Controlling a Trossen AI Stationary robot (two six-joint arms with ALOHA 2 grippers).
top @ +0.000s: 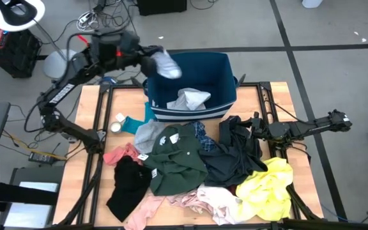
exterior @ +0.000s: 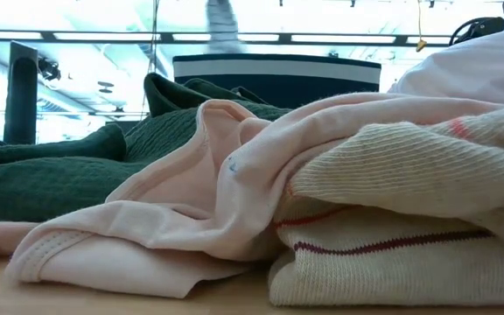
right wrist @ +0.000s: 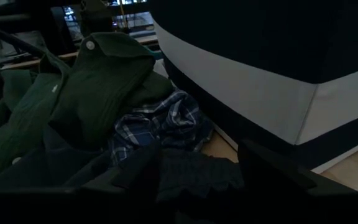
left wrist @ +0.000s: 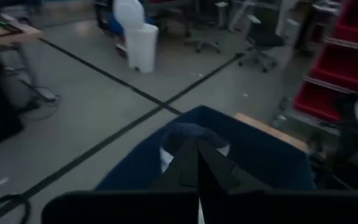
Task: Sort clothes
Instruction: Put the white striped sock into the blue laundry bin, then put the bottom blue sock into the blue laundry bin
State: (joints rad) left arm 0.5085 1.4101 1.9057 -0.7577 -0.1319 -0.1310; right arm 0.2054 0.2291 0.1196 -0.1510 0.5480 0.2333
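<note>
Navy striped bin (top: 225,76): white garment (top: 190,99) inside. Clothes pile (top: 197,166): spread on table in front of bin. Left gripper (top: 151,59): clamped on grey-white garment (top: 166,64), directly above bin's left rim. Right gripper (top: 251,131): part open, empty, over black garment (top: 235,153).

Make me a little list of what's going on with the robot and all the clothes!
left tool: shut on a grey-white garment, held above the bin's left rim
right tool: open, low over the black garment right of the bin
bin: navy with white stripes, at the table's far edge; one white garment inside
pile: dark green shirt, blue plaid piece, yellow garment, pale pink garment in front of the bin
</note>
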